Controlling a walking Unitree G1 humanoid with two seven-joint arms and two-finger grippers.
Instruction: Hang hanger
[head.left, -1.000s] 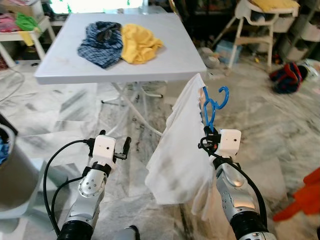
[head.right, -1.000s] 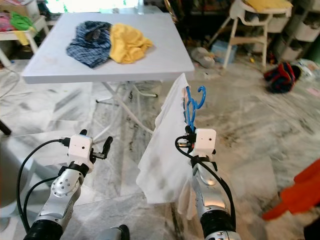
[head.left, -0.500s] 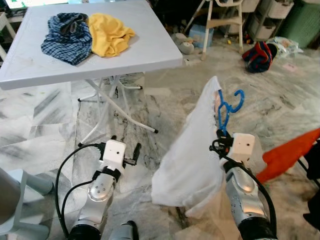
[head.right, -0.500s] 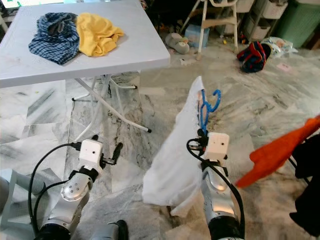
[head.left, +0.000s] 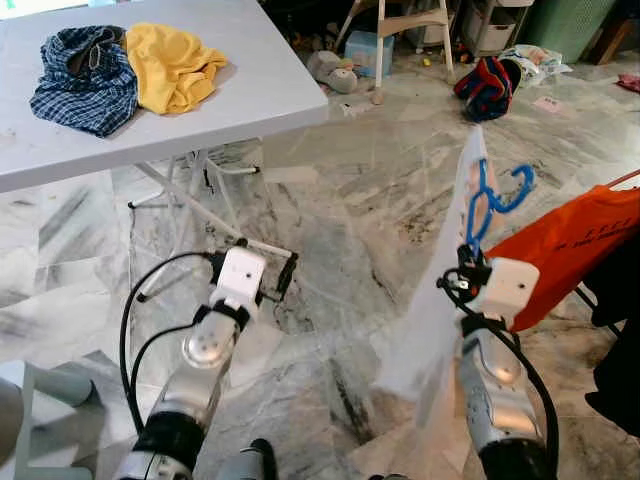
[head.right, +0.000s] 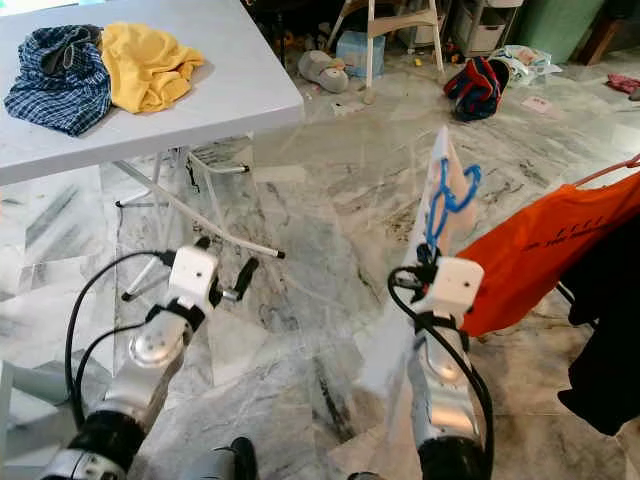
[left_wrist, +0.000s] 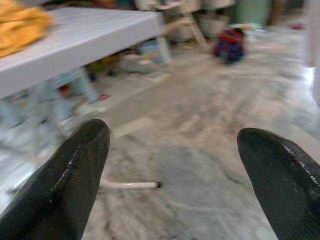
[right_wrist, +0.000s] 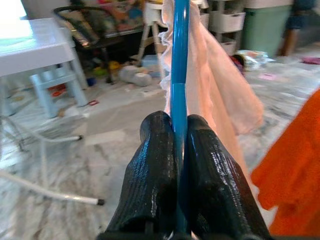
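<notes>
I was at the carrying step. My right tool (head.left: 470, 268) was clamped tight on the blue hanger (head.left: 490, 205), held upright with the white garment (head.left: 440, 300) draped from it. An orange garment (head.left: 570, 250) hung just beside it. The next move called for lifting the hook onto a rail. My left tool (head.left: 268, 288) was spread wide, empty, near the worktop (head.left: 250, 90).

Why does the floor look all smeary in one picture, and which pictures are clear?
Left wrist view: the marble floor and white table are blurred. Left eye view: sharp, with the blue hanger crisp. Right wrist view: the fingers are sharp, the background soft.
</notes>
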